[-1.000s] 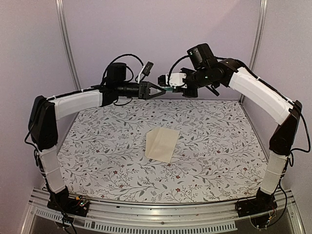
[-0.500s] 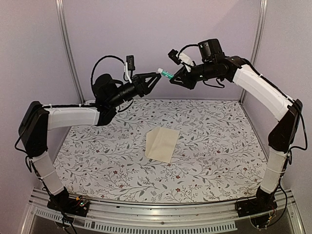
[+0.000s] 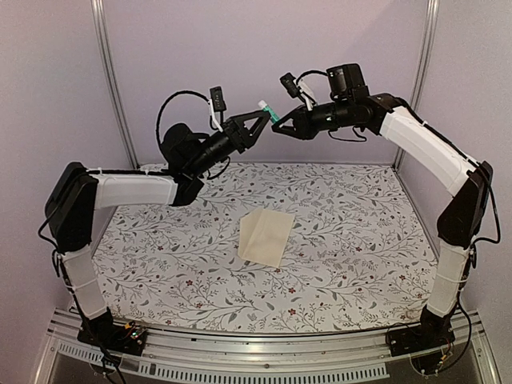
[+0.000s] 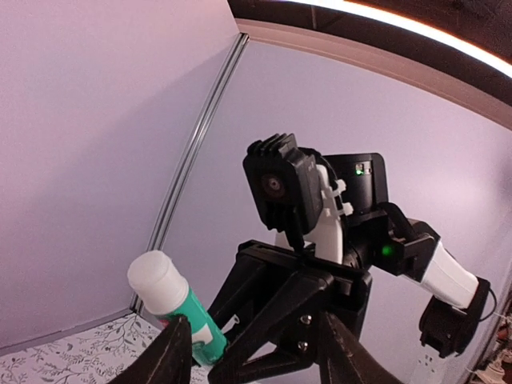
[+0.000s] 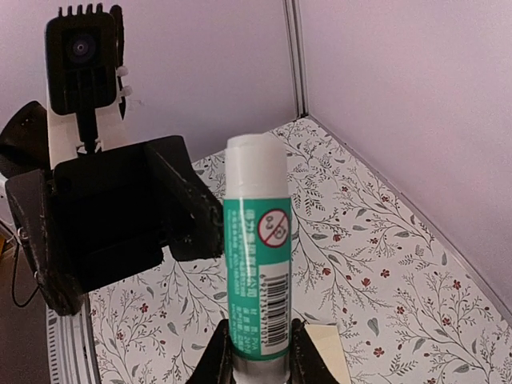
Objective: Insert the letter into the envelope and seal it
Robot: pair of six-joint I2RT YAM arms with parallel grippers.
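Observation:
The cream envelope [image 3: 266, 238] lies flat in the middle of the table; a corner of it shows in the right wrist view [image 5: 330, 350]. The letter is not in view. My right gripper [image 3: 279, 126] is shut on the base of a green glue stick [image 3: 270, 111] with a white cap and holds it high above the table's back. The stick stands upright between my right gripper's jaws [image 5: 256, 362], with its label [image 5: 257, 272] in view. My left gripper [image 3: 262, 120] is open and faces the stick, its jaws not yet round the stick [image 4: 178, 306], which is by the tip of one jaw.
The floral tablecloth [image 3: 352, 240] covers the table. Lilac walls with metal posts [image 3: 108, 72] close in the back and sides. Both arms meet high over the table's back edge.
My left arm has risen and tilted its open gripper up toward the glue stick. My right gripper has turned and lifted the stick slightly. The envelope has not moved.

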